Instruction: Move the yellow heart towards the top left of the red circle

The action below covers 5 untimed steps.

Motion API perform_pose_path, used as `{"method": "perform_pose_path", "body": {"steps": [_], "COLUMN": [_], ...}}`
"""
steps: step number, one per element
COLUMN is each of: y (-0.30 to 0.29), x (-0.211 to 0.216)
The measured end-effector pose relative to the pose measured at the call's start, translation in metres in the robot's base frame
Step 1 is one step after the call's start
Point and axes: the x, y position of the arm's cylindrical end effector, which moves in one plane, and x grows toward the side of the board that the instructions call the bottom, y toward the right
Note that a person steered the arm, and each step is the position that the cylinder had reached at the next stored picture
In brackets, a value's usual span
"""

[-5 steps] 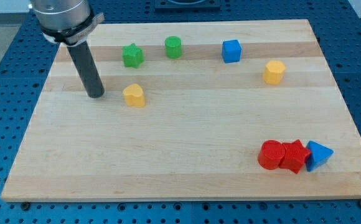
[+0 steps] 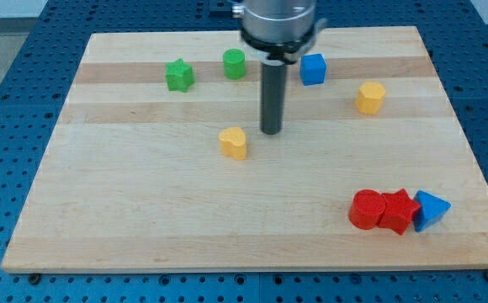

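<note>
The yellow heart (image 2: 234, 142) lies near the middle of the wooden board (image 2: 143, 210). My tip (image 2: 271, 131) rests on the board just to the upper right of the heart, a small gap apart. The red circle (image 2: 366, 209) stands at the view's lower right, far from the heart, touching a red star (image 2: 398, 211) on its right.
A blue triangle (image 2: 431, 209) sits right of the red star. A green star (image 2: 178, 75), a green cylinder (image 2: 234, 63) and a blue cube (image 2: 313, 68) line the top. A yellow hexagon (image 2: 369, 98) is at the upper right.
The yellow heart has moved right and slightly down. My rod has swung from the heart's left to its upper right side.
</note>
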Motion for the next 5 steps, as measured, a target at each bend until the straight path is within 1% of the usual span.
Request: {"method": "perform_pose_path", "body": {"steps": [1,2,3,4,5], "y": [-0.054,-0.091,-0.074,-0.007,0.020], "x": [0.000,0.013,0.037,0.038,0.038]}}
